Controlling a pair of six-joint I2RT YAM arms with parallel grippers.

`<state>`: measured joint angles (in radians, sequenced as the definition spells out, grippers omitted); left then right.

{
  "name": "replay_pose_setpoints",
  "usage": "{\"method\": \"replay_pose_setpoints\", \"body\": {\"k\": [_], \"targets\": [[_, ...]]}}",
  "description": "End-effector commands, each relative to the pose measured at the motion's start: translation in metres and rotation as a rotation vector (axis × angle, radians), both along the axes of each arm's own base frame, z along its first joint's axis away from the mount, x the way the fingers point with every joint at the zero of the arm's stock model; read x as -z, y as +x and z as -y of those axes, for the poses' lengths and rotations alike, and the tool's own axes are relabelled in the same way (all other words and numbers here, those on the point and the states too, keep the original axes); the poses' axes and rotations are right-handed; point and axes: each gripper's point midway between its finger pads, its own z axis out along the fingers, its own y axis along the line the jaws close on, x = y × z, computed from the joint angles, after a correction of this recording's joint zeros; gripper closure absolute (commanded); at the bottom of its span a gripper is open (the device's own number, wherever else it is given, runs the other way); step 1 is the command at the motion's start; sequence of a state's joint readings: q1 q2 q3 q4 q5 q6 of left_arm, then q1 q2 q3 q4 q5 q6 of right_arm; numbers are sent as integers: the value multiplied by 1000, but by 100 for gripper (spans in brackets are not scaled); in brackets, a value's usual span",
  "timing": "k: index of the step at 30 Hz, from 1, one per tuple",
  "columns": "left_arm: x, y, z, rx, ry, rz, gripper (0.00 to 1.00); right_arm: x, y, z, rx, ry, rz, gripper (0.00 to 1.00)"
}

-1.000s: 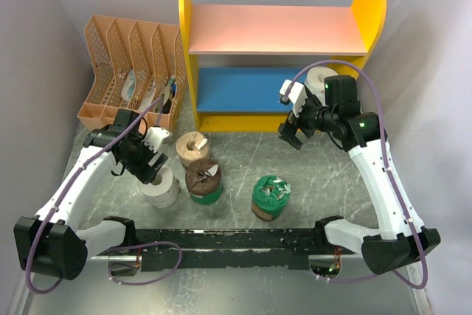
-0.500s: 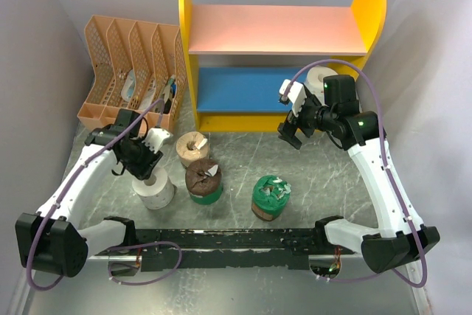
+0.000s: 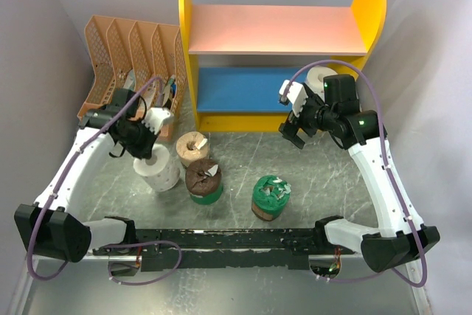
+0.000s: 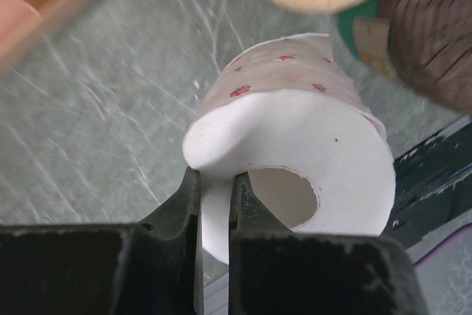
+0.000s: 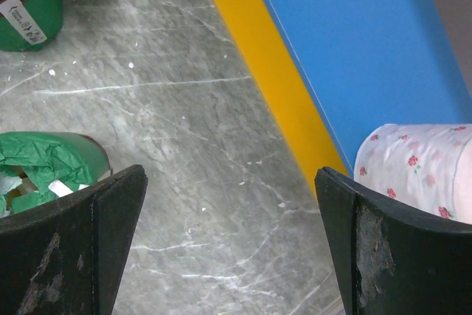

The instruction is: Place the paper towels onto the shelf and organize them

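My left gripper (image 3: 145,150) is shut on the wall of a white paper towel roll (image 3: 158,172). In the left wrist view one finger is inside the hollow core and the other outside, with the gripper (image 4: 215,182) pinching the flower-printed roll (image 4: 310,138). A tan roll (image 3: 192,148) and two brown rolls in green plastic (image 3: 204,181) (image 3: 270,197) stand on the table. Another white roll (image 3: 321,79) sits at the right end of the shelf's blue lower board (image 3: 243,88). My right gripper (image 3: 293,132) hangs open and empty in front of that board, with the roll (image 5: 417,164) beside its right finger.
A peach slotted file organizer (image 3: 129,71) stands at the back left, close behind my left arm. The shelf's pink upper board (image 3: 273,29) holds nothing. Its yellow front rail (image 5: 273,71) runs just ahead of my right gripper (image 5: 228,175). Grey walls close in on both sides.
My left gripper closed on the white roll's wall and carried it back toward the organizer. The right arm barely moved.
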<state>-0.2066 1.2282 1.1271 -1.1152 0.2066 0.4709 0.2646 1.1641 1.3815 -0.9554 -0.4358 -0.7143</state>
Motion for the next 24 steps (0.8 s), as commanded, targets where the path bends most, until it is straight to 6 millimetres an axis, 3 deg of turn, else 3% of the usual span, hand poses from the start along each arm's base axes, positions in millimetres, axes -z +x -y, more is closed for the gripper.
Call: {"method": "replay_pose_setpoints", "body": {"k": [1,8,12,18,24], "targets": [[-55,22,28,3,-146,91,93,-2,-3,8,15,-33,-14,0],[-108,52,46,-117,-273,176,93,6,-9,30,95,-51,-19,0],[-136,66,52,-185,-321,207,93,-1,-7,41,135,-17,-17,0],[-163,94,34,-436,-264,241,93,-16,-2,47,161,65,-20,0],[-181,106,27,-703,-307,280,93,-18,0,52,186,104,-27,0]]}}
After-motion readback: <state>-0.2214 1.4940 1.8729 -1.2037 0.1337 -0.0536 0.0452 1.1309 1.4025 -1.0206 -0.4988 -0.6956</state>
